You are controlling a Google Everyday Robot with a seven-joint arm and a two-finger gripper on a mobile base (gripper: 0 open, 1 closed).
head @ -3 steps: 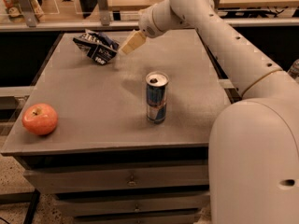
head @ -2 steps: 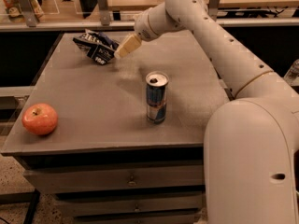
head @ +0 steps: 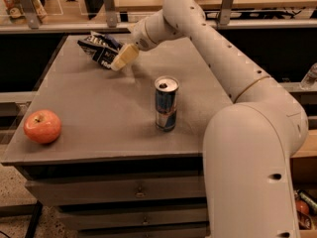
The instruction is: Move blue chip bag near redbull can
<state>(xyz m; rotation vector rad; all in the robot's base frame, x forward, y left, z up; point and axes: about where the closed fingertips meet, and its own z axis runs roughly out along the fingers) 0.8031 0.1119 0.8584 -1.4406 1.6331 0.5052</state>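
The blue chip bag point(head: 100, 48) lies crumpled at the far left of the grey table point(head: 99, 118), dark navy with white lettering. The redbull can point(head: 166, 104) stands upright near the table's middle right, silver top showing. My gripper point(head: 123, 58) reaches over the far part of the table on the long white arm and sits right at the bag's right edge, touching or just short of it. The can is well apart from the bag, nearer to me and to the right.
A red apple point(head: 42, 126) sits at the table's front left corner. Drawers run below the table's front edge. A counter with posts and clutter stands behind the table. My white arm body point(head: 252, 172) fills the right foreground.
The gripper has moved left and slightly down, closing in on the right side of the chip bag. The bag, can and apple have not moved.
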